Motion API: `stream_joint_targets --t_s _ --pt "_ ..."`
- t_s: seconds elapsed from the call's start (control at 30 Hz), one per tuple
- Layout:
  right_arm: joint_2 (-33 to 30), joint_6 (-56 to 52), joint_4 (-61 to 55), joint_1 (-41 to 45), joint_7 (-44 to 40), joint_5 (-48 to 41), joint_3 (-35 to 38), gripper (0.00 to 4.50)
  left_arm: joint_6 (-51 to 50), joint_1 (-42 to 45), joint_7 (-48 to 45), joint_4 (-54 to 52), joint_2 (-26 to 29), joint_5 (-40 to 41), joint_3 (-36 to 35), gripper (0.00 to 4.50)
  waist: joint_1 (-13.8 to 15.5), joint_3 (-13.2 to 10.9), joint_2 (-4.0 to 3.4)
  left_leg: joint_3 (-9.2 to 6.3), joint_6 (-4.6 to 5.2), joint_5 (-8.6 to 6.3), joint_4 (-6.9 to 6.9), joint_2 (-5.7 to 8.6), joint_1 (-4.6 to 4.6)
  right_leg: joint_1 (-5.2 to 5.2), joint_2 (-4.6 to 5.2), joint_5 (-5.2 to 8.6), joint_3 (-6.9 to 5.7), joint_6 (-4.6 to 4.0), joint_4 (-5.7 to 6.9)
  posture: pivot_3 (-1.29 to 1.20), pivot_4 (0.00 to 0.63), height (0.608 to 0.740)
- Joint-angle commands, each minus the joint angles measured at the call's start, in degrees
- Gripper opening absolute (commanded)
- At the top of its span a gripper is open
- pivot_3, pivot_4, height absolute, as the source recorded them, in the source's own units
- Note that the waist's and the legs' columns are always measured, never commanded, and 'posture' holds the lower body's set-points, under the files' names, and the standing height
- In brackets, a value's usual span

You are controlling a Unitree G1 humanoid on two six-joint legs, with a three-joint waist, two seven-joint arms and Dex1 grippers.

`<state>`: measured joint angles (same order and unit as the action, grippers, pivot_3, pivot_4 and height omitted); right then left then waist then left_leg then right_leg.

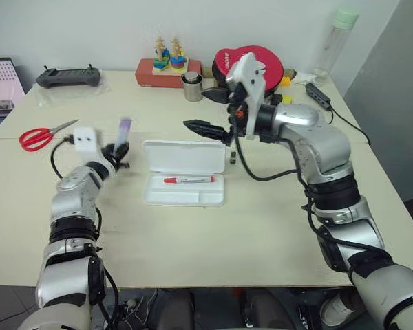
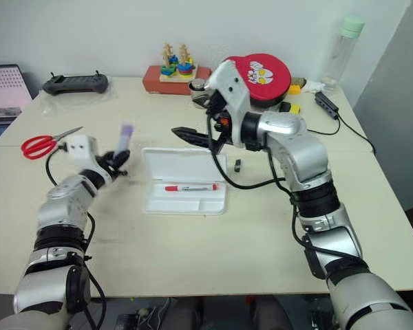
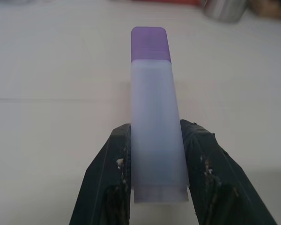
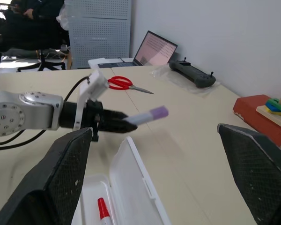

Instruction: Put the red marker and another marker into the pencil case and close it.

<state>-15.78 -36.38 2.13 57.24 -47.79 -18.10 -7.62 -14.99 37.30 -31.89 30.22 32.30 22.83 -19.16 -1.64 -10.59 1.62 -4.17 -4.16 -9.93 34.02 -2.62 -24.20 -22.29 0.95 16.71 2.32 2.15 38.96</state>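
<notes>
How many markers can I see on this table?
2. The red marker lies inside the open pencil case; the lavender highlighter is held above the table by the left gripper.

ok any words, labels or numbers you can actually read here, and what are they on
None can be read outright.
Red marker in the pencil case: dark print along the white barrel, too small to read.
Red round bag at the back of the table: pale lettering in the left eye view, blurred; a cartoon face, no words, in the right eye view.
Laptop screen: pink grid, nothing legible.
Lavender highlighter in the left gripper: plain, no print showing.
</notes>
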Motion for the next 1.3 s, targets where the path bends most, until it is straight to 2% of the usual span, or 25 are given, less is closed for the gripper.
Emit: stream_joint_targets --t_s 0.03,0.1,0.17,0.27,0.37,0.53,0.9,1.03,1.07,1.1,1.3 --pt "-4.80 -2.31 -5.42 -1.94 -4.07 -4.62 3.40 4.50 -9.15 -6.11 -16.31 -25.76 6.43 12.37 0.95 1.22 -0.21 0.00 0.01 0.01 -0.03 -0.02 -0.01 0.00 -0.07 -0.03 0.01 0.00 0.03 0.00 -0.08 0.00 0.150 0.740" --pt "-7.35 -3.13 -6.71 -3.12 -6.07 -5.73 3.15 4.50 -11.86 -9.26 -22.31 -32.45 10.22 13.79 3.74 1.22 -0.20 -0.03 -0.04 0.03 -0.09 -0.05 0.00 0.14 -0.05 0.01 0.15 0.01 0.05 -0.01 -0.03 0.00 0.150 0.740" --pt "-9.67 -3.08 -7.10 -3.86 -7.50 -5.77 2.80 4.50 -11.19 -12.24 -28.92 -36.08 15.91 9.82 9.57 1.22 -0.20 -0.07 -0.13 0.06 -0.08 -0.05 -0.02 0.12 0.01 0.03 0.13 0.02 0.07 -0.01 -0.07 0.00 0.150 0.740" --pt "-11.65 -1.66 -5.87 -4.07 -7.84 -4.20 2.31 4.50 -7.25 -14.49 -36.00 -37.12 22.79 2.49 16.83 1.22 -0.40 -0.15 -0.25 0.10 -0.06 -0.06 -0.04 0.01 0.19 0.06 -0.01 0.04 0.14 -0.01 -0.02 0.00 0.150 0.740" --pt "-12.35 -1.16 -5.27 -3.94 -7.58 -3.94 2.32 4.50 -2.67 -13.73 -40.35 -34.31 26.19 -2.98 21.72 1.22 -0.66 -0.15 -0.26 0.18 -0.04 -0.04 -0.04 -0.12 0.29 0.02 -0.15 0.12 0.23 -0.04 0.01 0.00 0.150 0.740" --pt "-12.72 -2.15 -8.15 -5.26 -7.60 -4.84 2.14 4.50 6.48 -8.53 -44.89 -23.56 25.77 -11.51 28.16 1.22 -0.58 -0.15 -0.26 0.19 0.02 0.00 -0.02 -0.15 0.29 0.01 -0.20 0.23 0.26 0.17 0.02 0.00 0.150 0.740" --pt "-13.55 -6.05 -14.59 -9.73 -5.84 -6.19 2.16 4.50 14.49 -0.46 -49.42 -11.99 21.25 -18.54 32.96 1.22 -0.21 -0.15 -0.25 0.19 0.05 -0.03 -0.04 -0.13 0.05 -0.09 -0.19 0.10 0.22 -0.08 -0.01 0.00 0.150 0.740" --pt "-13.83 -7.04 -15.84 -10.62 -5.11 -6.69 1.87 4.50 13.50 0.80 -50.95 -10.96 20.14 -18.48 33.03 1.22 -0.22 -0.15 -0.25 0.16 0.05 -0.02 -0.01 -0.13 0.06 -0.08 -0.19 0.11 0.21 -0.07 0.01 0.00 0.150 0.740" --pt "-13.80 -7.19 -15.94 -10.69 -4.87 -6.73 1.89 4.50 13.45 0.94 -51.22 -10.87 20.00 -18.61 32.97 1.92 -0.24 -0.15 -0.25 0.16 0.05 -0.02 -0.01 -0.13 0.06 -0.08 -0.19 0.12 0.21 -0.05 0.01 0.00 0.150 0.740" --pt "-13.73 -7.32 -15.98 -10.73 -4.66 -6.77 1.93 4.50 13.40 1.09 -51.33 -10.76 19.85 -18.78 32.92 1.99 -0.23 -0.15 -0.25 0.17 0.05 -0.02 0.00 -0.13 0.06 -0.08 -0.19 0.12 0.22 -0.05 0.01 0.00 0.150 0.740" --pt "-13.13 -6.94 -14.41 -10.57 -3.56 -6.30 1.78 4.50 12.73 1.61 -51.08 -11.07 19.15 -19.11 32.14 3.16 -0.25 -0.14 -0.24 0.16 0.05 -0.02 0.03 -0.13 0.07 -0.07 -0.19 0.11 0.22 -0.05 0.03 0.00 0.150 0.740"
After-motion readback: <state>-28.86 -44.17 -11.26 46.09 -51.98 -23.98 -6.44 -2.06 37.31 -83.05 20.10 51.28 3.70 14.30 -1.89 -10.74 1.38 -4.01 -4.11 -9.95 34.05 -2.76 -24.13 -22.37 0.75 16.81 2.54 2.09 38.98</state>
